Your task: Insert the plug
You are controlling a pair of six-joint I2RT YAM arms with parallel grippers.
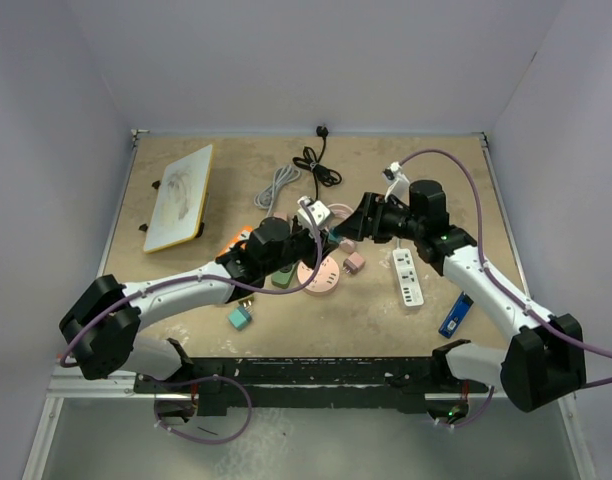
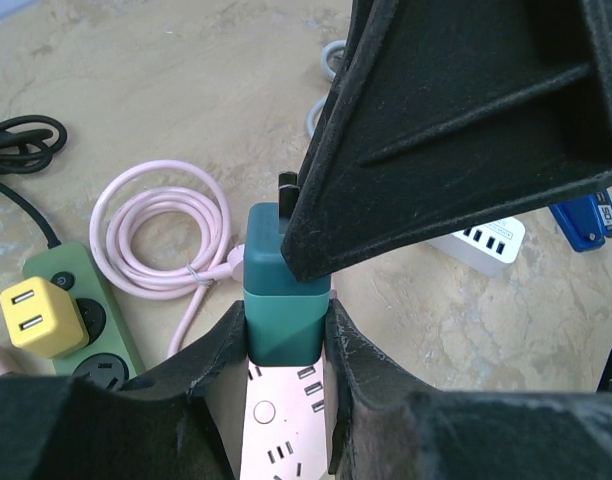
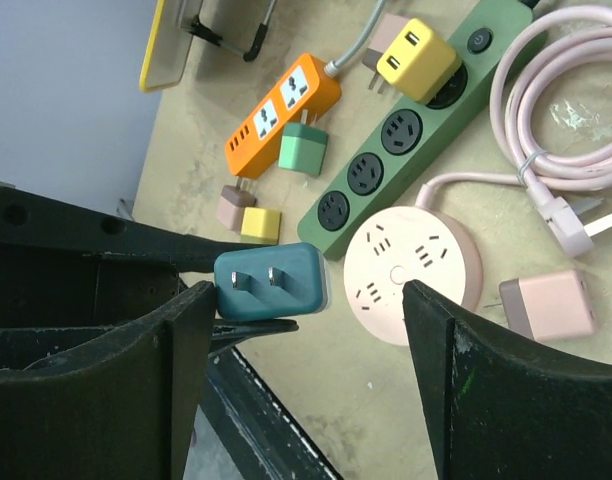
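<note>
Teal charger plug (image 3: 269, 283): aloft, clamped by its sides in left gripper (image 2: 286, 322). Its two flat prongs (image 3: 254, 281) are bare and face the right gripper (image 3: 308, 295), whose fingers are spread wide, holding nothing. Body two-tone, clean. Not inserted yet. Pink round power strip (image 3: 411, 272) lies just below, probably the target; alignment and push-in remain.

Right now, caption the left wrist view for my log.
Left fingers grip the teal adapter above the pink socket hub.

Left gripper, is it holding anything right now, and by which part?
Yes. The left gripper holds the dark teal plug adapter by the two sides of its body, with the prongs pointing away from the fingers. The right gripper is open.
</note>
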